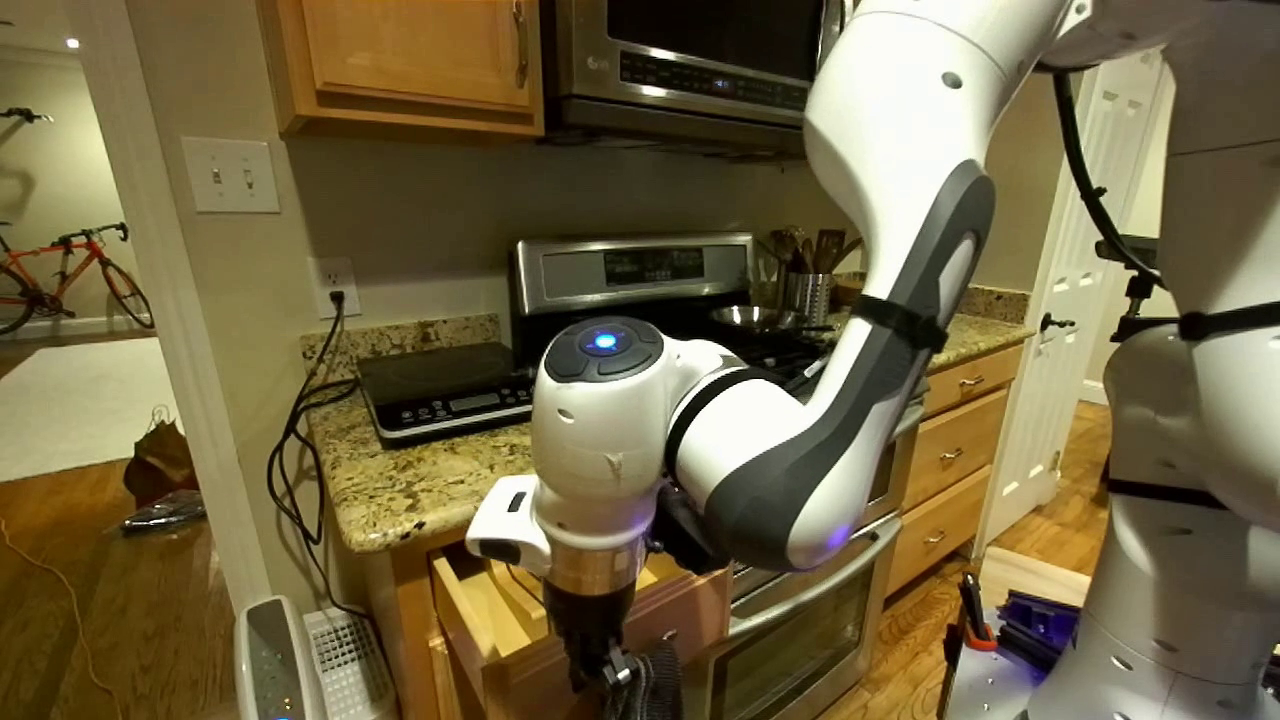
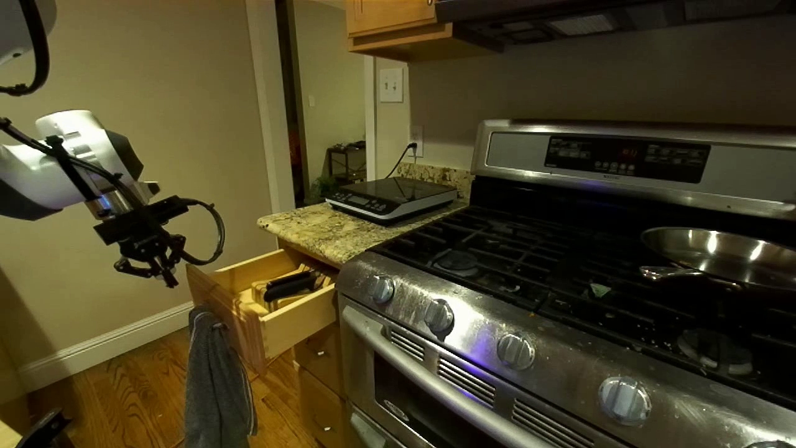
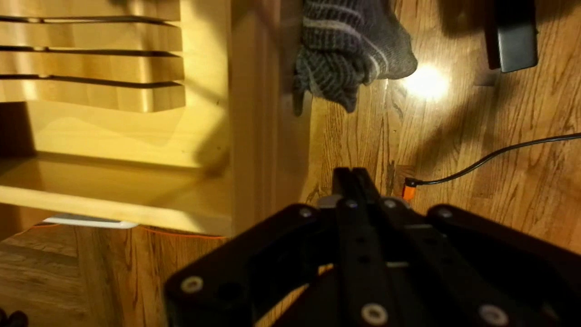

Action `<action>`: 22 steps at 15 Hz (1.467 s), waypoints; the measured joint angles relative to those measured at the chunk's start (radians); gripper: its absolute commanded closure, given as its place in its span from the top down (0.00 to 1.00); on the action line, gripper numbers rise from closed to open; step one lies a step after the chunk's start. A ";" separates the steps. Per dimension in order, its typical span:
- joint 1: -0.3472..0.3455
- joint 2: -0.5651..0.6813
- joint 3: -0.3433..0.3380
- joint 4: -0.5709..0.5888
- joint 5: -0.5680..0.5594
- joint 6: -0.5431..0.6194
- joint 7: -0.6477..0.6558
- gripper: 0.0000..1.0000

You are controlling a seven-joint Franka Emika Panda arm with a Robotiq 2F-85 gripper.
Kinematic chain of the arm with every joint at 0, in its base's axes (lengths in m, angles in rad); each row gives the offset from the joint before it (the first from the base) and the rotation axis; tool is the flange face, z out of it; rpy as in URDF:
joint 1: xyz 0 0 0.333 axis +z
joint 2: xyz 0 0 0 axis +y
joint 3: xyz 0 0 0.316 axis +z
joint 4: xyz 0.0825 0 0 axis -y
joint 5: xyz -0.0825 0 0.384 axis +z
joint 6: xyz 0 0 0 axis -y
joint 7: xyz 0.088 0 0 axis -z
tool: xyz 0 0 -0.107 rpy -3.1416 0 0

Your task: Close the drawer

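Observation:
The wooden drawer is pulled open below the counter; its front panel shows in both exterior views [image 1: 655,620] [image 2: 230,320] and the panel's top edge shows in the wrist view [image 3: 256,113]. A slotted wooden block [image 3: 113,93] lies inside, with black knife handles [image 2: 291,285]. My gripper [image 2: 170,279] is outside the drawer, near the outer face of the front panel, pointing down. A small gap to the panel seems to show. In the wrist view, the gripper's fingertips [image 3: 352,175] are together with nothing between them, over the floor. The gripper also shows in an exterior view [image 1: 600,675].
A dark grey towel [image 2: 214,379] hangs from the drawer front, close to my gripper. A stove [image 2: 448,336] stands beside the drawer. A granite counter [image 2: 311,227] with a cooktop [image 2: 392,196] is above it. A white appliance [image 1: 275,660] stands on the floor.

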 measured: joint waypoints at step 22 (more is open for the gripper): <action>-0.003 0.182 -0.250 0.230 -0.600 0.132 0.182 0.04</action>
